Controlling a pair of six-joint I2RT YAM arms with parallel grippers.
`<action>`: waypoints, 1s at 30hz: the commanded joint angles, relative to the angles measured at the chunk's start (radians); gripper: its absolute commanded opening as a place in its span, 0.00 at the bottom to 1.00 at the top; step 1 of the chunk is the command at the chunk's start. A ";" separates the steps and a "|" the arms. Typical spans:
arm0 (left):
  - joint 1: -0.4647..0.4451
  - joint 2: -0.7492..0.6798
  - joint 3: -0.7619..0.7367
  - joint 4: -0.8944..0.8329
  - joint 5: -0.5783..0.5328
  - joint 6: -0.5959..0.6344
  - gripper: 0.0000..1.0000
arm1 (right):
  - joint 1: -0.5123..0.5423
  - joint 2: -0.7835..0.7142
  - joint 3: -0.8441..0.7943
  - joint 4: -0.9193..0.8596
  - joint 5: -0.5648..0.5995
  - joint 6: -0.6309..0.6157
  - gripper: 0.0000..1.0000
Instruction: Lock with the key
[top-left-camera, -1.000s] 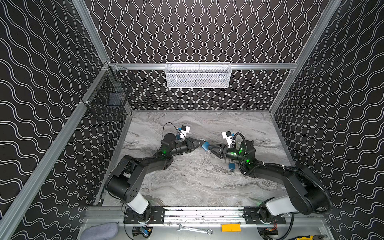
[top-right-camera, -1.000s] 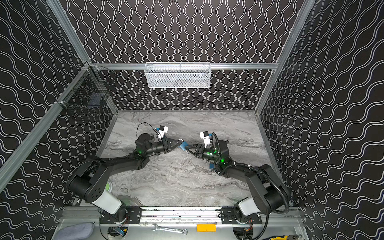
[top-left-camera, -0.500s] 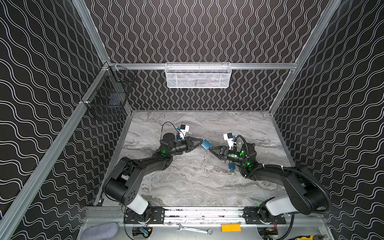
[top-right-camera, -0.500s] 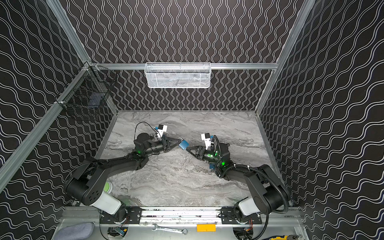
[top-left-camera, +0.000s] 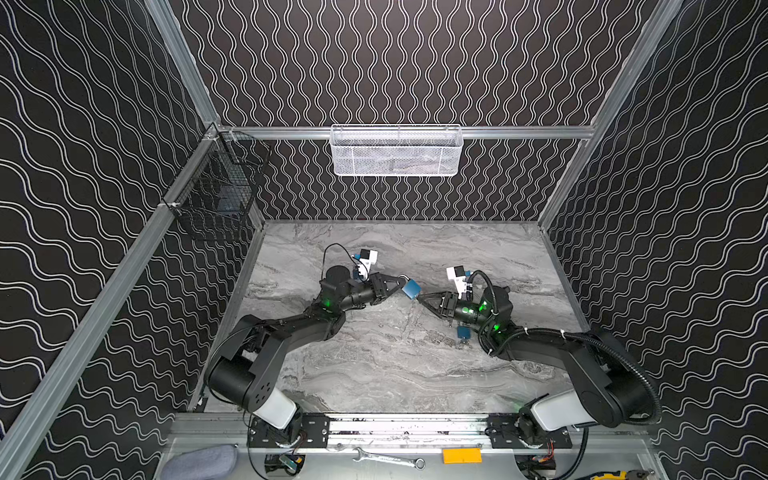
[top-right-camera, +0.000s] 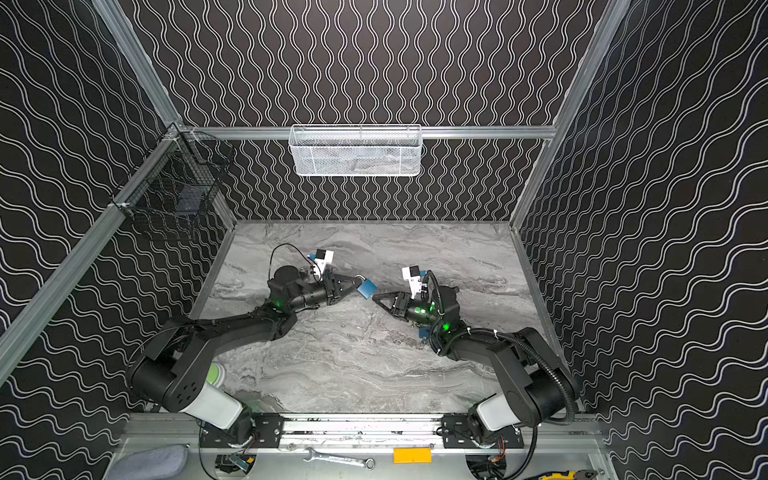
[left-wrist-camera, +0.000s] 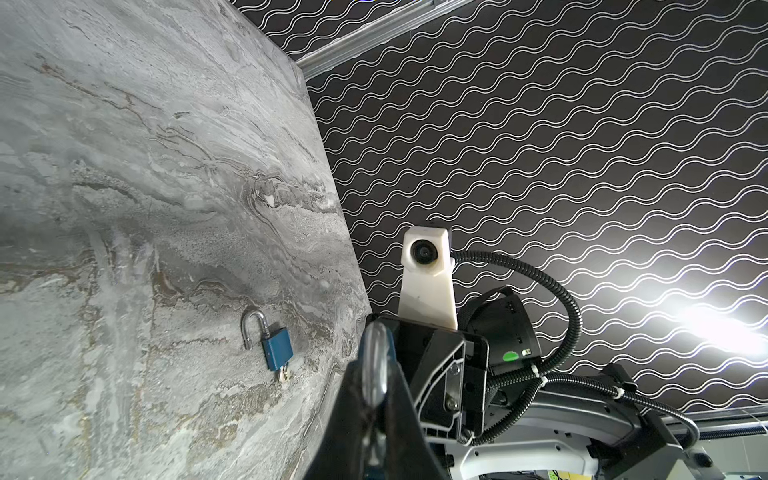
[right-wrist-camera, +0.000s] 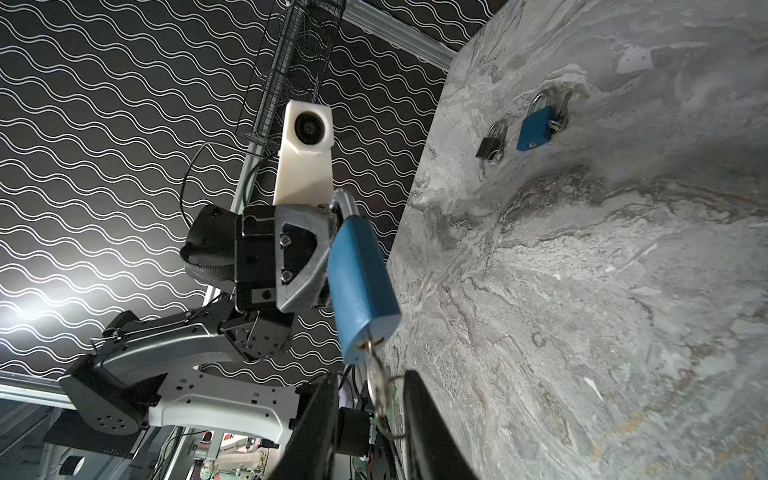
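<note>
Blue padlock, steel-shackled, is held clear of the grey marbled tabletop near its middle in both top views. It hangs from the left gripper, whose jaws are pressed together on the shackle. In the same views the right gripper has drawn back slightly since a second ago, and its tip now sits just beside the lock's lower end. Left wrist view: the shackle is pinched between the dark fingers; a second blue padlock lies on the tabletop with its shackle sprung. Right wrist view: a small silver key is seated in the keyway. The right gripper's jaws, narrower than a second ago, flank its head without visible contact. Judgement: insertion is complete; the grip on the key and the locking turn remain outstanding.
</note>
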 joint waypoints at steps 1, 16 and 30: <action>0.001 -0.005 0.008 0.043 0.006 -0.001 0.00 | 0.000 0.002 0.010 0.067 0.002 0.006 0.27; 0.002 -0.004 0.003 0.052 0.011 -0.006 0.00 | 0.005 0.009 0.023 0.079 -0.017 0.013 0.17; 0.001 -0.002 -0.007 0.070 0.006 -0.015 0.00 | 0.013 0.026 0.035 0.090 -0.019 0.020 0.09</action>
